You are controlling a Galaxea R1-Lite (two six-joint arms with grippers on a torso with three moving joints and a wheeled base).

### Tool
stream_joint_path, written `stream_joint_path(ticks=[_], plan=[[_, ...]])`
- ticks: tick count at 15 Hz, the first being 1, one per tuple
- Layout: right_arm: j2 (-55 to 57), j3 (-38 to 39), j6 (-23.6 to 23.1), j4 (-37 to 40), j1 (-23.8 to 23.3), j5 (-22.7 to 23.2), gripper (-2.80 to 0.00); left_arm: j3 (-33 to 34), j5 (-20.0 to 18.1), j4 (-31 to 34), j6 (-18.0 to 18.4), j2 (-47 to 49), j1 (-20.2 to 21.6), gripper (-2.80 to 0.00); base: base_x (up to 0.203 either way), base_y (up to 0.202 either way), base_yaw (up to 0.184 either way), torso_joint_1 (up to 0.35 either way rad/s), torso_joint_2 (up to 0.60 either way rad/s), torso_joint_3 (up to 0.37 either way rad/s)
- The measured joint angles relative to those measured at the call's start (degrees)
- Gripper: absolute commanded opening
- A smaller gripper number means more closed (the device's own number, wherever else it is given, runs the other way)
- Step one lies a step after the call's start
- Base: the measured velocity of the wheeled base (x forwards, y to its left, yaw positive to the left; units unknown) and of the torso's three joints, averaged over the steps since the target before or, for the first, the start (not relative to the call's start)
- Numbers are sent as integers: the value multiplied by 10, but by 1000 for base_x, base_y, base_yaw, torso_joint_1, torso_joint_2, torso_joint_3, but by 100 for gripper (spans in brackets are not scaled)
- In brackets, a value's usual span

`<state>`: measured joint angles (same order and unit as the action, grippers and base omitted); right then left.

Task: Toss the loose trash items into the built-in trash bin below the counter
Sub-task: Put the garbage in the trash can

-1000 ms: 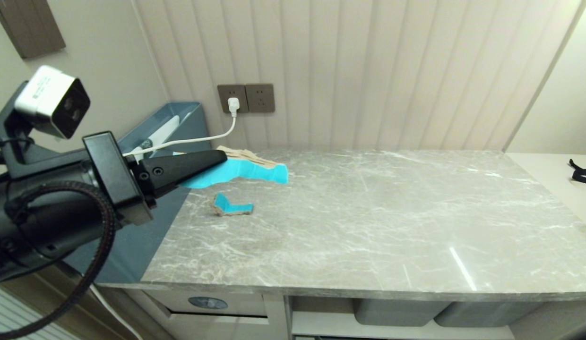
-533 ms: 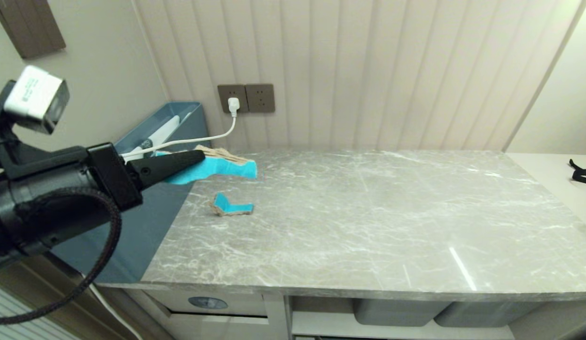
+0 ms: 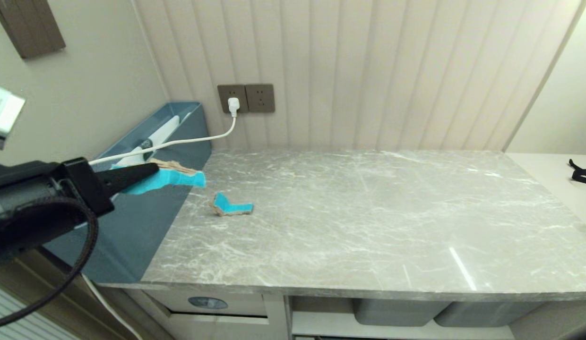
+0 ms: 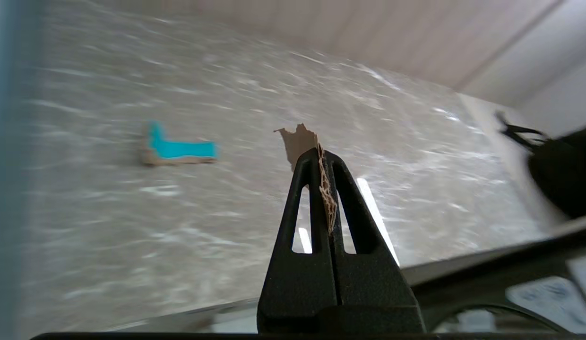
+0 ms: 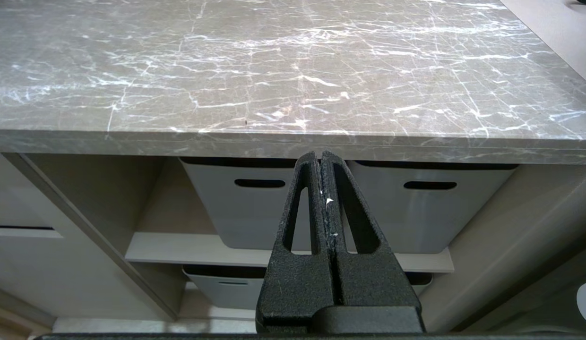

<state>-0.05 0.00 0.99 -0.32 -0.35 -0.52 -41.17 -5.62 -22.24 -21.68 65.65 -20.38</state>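
Note:
My left gripper (image 3: 153,171) is shut on one of the loose trash items, a turquoise cardboard scrap (image 3: 179,179), and holds it in the air over the left end of the counter (image 3: 368,226), beside the blue box. The left wrist view shows the scrap's brown torn edge (image 4: 298,141) pinched between the closed fingers (image 4: 316,198). A second turquoise scrap (image 3: 231,207) lies flat on the counter. The built-in trash bin (image 3: 217,314) with its blue oval sticker is below the counter's front left edge. My right gripper (image 5: 320,158) is shut and empty, parked low in front of the counter edge.
A large teal-blue box (image 3: 146,222) stands against the counter's left end. A white cable (image 3: 198,140) runs across the top of it from the wall socket (image 3: 233,98). Grey storage tubs (image 5: 245,203) sit on shelves under the counter. A black strap (image 3: 583,174) lies at the far right.
My left gripper has swung left with the turquoise scrap, from above the counter's back left part to its left end by the blue box. The right arm has not moved.

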Motion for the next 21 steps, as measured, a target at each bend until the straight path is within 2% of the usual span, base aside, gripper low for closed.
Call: stream_joint_path(ticks=[3,6,9,13,16,18,21], plan=[[0,0,0,0,0,0,-280,45,0,10,46,-63,54,-280,0,0,0,0,0,0],[0,0,0,0,0,0,-280,144,-11,22,60,-162,127,-280,0,0,0,0,0,0],[0,0,0,0,0,0,-280,240,-22,70,98,-290,173,-280,0,0,0,0,0,0],[0,0,0,0,0,0,-280,327,-17,196,151,-484,200,-280,0,0,0,0,0,0],[0,0,1,0,0,0,-280,372,32,253,197,-595,206,-280,0,0,0,0,0,0],[0,0,1,0,0,0,-280,395,59,232,200,-629,207,-280,0,0,0,0,0,0],[0,0,1,0,0,0,-280,409,61,214,201,-649,208,-280,0,0,0,0,0,0]])
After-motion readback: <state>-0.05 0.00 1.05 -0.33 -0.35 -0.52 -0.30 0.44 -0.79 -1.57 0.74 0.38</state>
